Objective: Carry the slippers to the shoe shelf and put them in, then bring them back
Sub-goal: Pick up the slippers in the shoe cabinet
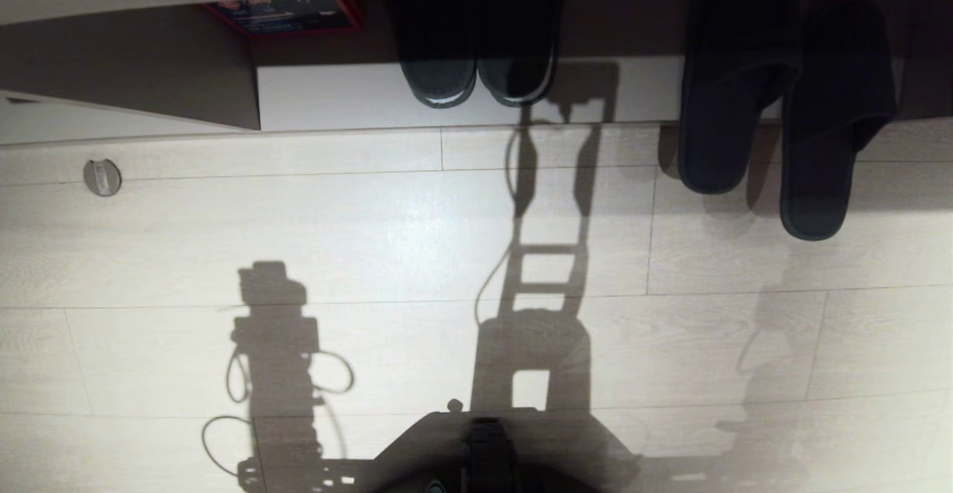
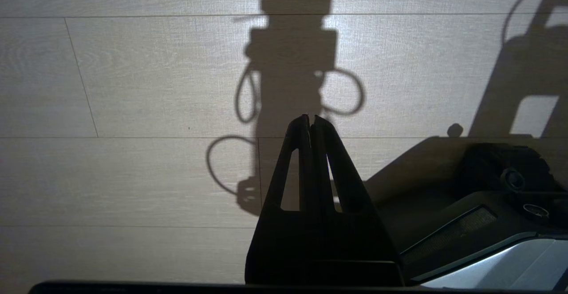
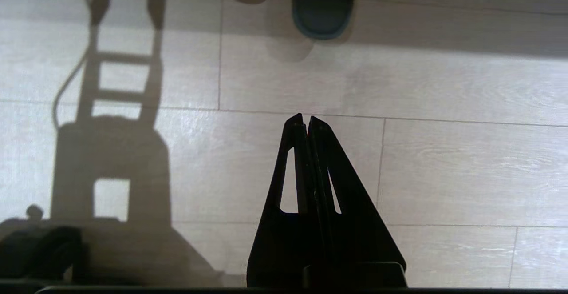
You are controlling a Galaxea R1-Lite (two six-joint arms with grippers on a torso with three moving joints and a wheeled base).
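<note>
A pale wood-plank floor (image 1: 372, 232) fills most of the view. A round metal disc (image 1: 102, 177) is set in it at the left. Farther back, a red-edged printed box (image 1: 287, 15) lies beside 2 dark slippers with pale glossy sole rims (image 1: 476, 57).

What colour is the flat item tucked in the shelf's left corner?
Red-edged with a dark blue face: the flat item shows best in the head view.

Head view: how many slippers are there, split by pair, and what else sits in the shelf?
Slippers with pale sole rims, inside the shoe shelf: 2
Plain dark slippers, toes under the shelf top, heels out on the floor: 2
Red-edged printed item in the shelf: 1
Total: 5
</note>
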